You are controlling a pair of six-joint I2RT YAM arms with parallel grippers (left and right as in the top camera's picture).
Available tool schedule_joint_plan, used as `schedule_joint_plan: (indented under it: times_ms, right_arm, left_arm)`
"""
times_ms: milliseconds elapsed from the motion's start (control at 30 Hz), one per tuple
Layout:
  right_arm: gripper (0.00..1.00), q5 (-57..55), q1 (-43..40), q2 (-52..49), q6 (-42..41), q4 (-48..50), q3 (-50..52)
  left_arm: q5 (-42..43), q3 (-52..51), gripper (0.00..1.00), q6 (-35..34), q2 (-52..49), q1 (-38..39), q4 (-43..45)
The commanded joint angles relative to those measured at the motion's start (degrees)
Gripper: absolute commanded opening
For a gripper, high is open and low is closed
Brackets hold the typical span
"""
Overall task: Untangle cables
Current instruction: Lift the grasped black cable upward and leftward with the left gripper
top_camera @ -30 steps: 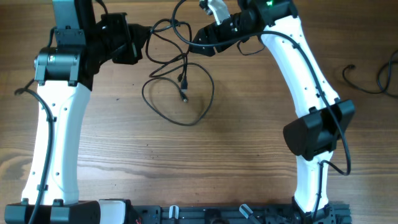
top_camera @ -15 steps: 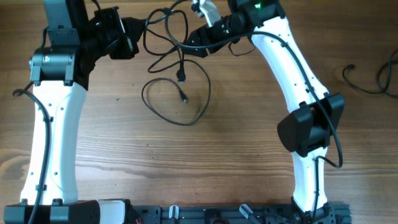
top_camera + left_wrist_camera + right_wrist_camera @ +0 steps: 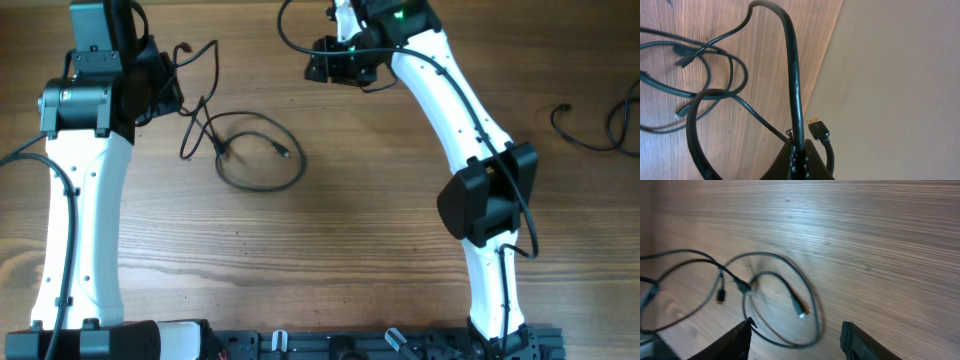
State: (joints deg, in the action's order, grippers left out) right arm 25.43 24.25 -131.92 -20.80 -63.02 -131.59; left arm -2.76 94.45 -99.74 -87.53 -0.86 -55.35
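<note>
Pinching cables (image 3: pixel 792 75) w/ left pincer (image 3: pixel 799 152) (USB plug (image 3: pixel 816 126) just beside).

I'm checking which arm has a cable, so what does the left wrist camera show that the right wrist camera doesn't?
Only the left wrist view shows the left gripper shut on a cable, a gold-tipped USB plug beside it, and the edge of the table. Only the right wrist view shows the right gripper open, holding nothing. Both show the looped cables lying on the wood.
</note>
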Motion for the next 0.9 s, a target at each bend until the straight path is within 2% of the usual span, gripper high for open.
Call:
schedule_joint_plan:
  times_ms: [0,67,167,200,267,433,600,733,867]
  right_arm:
    - [0.59,2.5,2.7,-3.0,-1.7,2.4,0.1]
    - [0.59,1.6,3.4,-4.3,0.3,3.3,0.1]
    - [0.62,1.6,4.1,-7.1,11.0,3.0,0.1]
    - [0.68,2.3,4.5,-9.0,20.7,2.8,0.1]
    - [0.7,5.4,4.6,-10.0,26.2,3.5,0.1]
    - [0.7,15.4,4.4,-10.1,38.3,4.4,0.1]
    - [0.66,16.4,4.0,-10.1,41.7,7.2,0.1]
    - [0.65,16.7,2.6,-9.9,39.9,9.4,0.1]
    - [0.66,24.2,1.4,-9.0,43.5,4.9,0.1]
  left_arm:
    - [-4.2,0.3,0.04,-0.1,0.3,-0.2,0.0]
    - [-4.2,0.3,0.04,-0.1,0.3,-0.2,0.0]
    - [-4.1,0.3,0.04,0.6,0.3,-0.2,-1.1]
    - [2.8,0.3,0.04,7.8,0.3,-0.2,1.0]
    - [16.0,0.3,0.04,15.3,0.3,-0.3,5.6]
    - [51.9,0.3,0.04,39.9,0.5,-3.4,22.2]
    - [68.6,0.3,0.04,42.3,0.5,-8.1,23.5]
    - [73.9,0.3,0.04,42.4,0.5,-11.8,23.5]
    - [76.0,0.3,0.04,42.4,0.5,-16.0,23.6]
